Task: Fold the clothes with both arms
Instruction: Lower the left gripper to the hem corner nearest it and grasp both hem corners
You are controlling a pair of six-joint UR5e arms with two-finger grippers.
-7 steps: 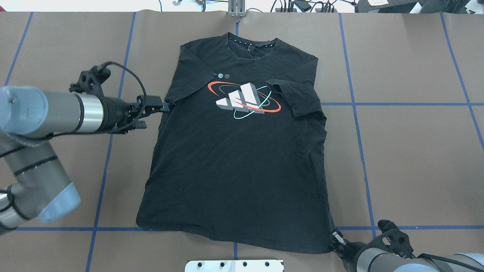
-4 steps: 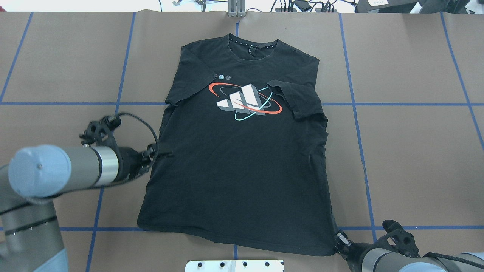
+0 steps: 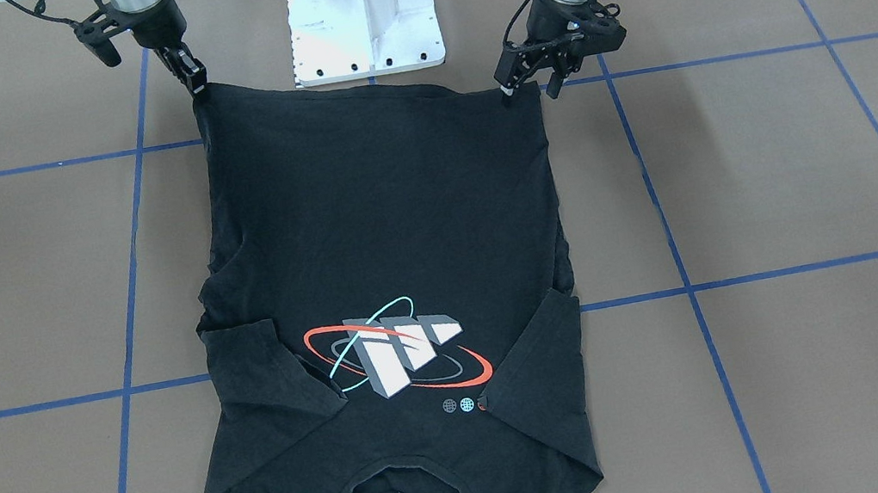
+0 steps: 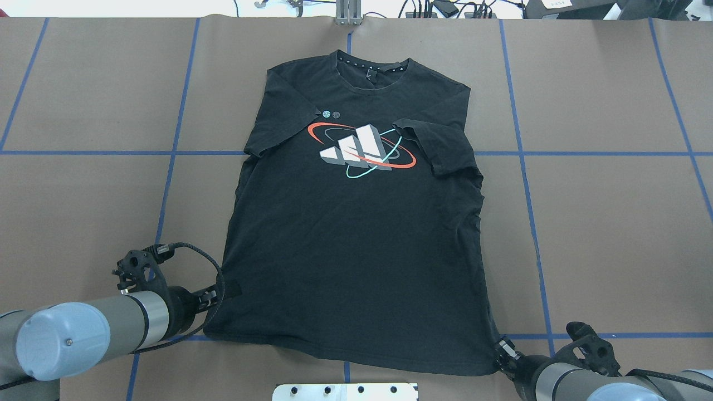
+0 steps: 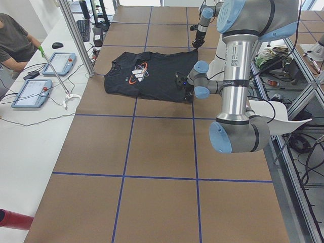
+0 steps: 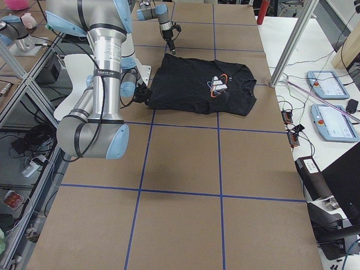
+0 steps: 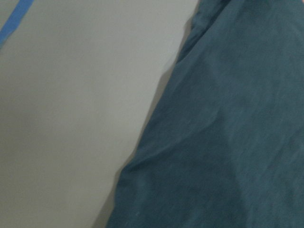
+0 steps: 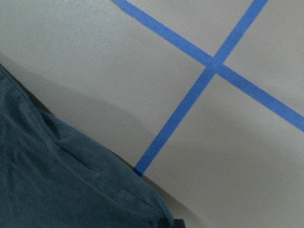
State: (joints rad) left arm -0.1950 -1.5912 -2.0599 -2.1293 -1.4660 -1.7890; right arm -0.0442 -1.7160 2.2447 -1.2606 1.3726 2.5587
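The black T-shirt (image 4: 356, 239) lies flat and face up on the table, collar at the far side and both sleeves folded in over the chest print. It also shows in the front-facing view (image 3: 383, 220). My left gripper (image 4: 225, 292) is low at the hem's left corner. In the front-facing view (image 3: 528, 87) its fingers are spread, open and empty. My right gripper (image 4: 499, 350) is at the hem's right corner. In the front-facing view (image 3: 196, 87) its fingers are together on that corner, which is pulled to a point. The left wrist view shows only the shirt's edge (image 7: 228, 142).
The white bolted pedestal (image 3: 363, 14) stands just behind the hem, between the two arms. Blue tape lines (image 4: 523, 167) cross the brown table. A metal post (image 4: 348, 14) stands past the collar. A side table with tablets (image 5: 33, 93) and a seated person lie beyond that.
My left arm has swept from the shirt's left sleeve down along its left side to the hem corner. The right gripper has stayed at the right hem corner. The shirt has barely shifted.
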